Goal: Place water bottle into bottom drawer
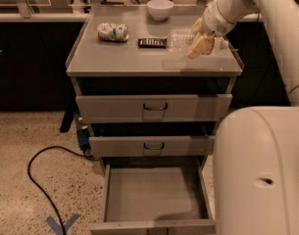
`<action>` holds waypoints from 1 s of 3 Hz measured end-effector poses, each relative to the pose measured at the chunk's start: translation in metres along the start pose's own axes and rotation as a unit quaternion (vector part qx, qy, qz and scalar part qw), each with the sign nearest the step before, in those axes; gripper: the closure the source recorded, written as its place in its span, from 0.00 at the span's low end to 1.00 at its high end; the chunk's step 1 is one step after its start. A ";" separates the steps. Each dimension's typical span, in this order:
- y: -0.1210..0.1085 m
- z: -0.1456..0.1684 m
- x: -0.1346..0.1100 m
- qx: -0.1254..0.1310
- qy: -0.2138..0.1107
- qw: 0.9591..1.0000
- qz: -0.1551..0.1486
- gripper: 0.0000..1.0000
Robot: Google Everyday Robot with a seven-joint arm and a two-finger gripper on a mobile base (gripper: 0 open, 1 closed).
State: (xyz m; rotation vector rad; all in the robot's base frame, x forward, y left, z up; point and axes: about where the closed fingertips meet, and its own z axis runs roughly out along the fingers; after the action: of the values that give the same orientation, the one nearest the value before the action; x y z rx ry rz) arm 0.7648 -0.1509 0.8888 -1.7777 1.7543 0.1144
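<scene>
The water bottle (180,39), small, clear and crinkled, is over the right part of the grey cabinet top (119,58). My gripper (200,45) reaches in from the upper right, shut on the bottle's right end and holding it just above the top, with a faint shadow below it. The bottom drawer (154,195) is pulled open under the cabinet, its flat grey inside bare. The two upper drawers (153,107) with dark handles are closed.
A crushed white-green can (113,32), a dark flat bar (152,42) and a white bowl (160,9) are on the cabinet top. My arm's big white link (259,175) fills the lower right beside the open drawer. A black cable (38,180) loops on the floor at left.
</scene>
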 end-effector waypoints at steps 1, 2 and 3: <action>-0.005 -0.061 -0.023 0.079 -0.014 0.997 0.011 1.00; 0.000 -0.086 -0.058 0.109 -0.034 0.993 -0.005 1.00; 0.000 -0.086 -0.059 0.109 -0.034 0.994 -0.005 1.00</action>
State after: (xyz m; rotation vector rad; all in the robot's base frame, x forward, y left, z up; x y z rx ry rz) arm 0.7275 -0.1414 0.9852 -1.6076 1.6430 -0.0202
